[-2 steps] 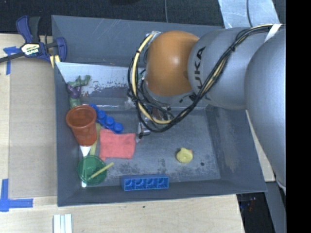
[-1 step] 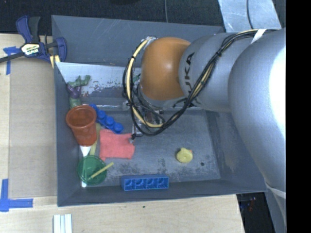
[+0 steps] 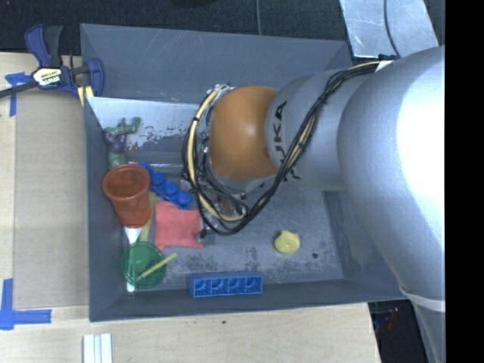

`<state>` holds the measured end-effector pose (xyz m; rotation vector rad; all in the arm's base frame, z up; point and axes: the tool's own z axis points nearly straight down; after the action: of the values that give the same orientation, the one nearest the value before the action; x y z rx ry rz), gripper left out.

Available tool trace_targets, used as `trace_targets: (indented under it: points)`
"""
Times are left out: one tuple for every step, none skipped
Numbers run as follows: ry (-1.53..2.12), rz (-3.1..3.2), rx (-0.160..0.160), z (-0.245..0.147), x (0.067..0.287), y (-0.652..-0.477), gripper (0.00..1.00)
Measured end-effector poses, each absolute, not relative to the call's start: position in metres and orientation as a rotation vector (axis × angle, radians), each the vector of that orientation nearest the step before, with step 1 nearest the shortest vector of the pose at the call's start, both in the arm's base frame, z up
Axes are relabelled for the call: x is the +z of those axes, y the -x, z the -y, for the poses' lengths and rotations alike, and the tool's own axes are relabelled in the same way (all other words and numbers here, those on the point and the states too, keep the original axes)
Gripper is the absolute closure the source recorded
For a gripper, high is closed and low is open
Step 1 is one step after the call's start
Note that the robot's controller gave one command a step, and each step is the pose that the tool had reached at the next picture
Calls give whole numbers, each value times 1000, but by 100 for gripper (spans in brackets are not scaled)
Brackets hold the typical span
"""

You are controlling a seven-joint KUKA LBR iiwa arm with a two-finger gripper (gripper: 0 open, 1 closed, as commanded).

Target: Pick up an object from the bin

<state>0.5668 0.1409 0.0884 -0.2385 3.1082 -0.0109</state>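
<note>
Gripper (image 3: 217, 215): low at frame centre beneath orange wrist cover (image 3: 238, 131), width impossible to tell, just beside red cloth (image 3: 176, 227) and blue blocks (image 3: 172, 192).

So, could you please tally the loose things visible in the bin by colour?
Blue: 2, flat studded brick and knobbly piece
Orange: 1, cup
Red: 1, soft pad
Green: 1, round tub
Yellow: 2, small lump and thin stick
Purple and green: 1, small toy
Total: at least 8 in plain sight
</note>
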Motion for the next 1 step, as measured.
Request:
trace_targets:
  points:
    - [186,-3106,-14,-151,81,-542,0]
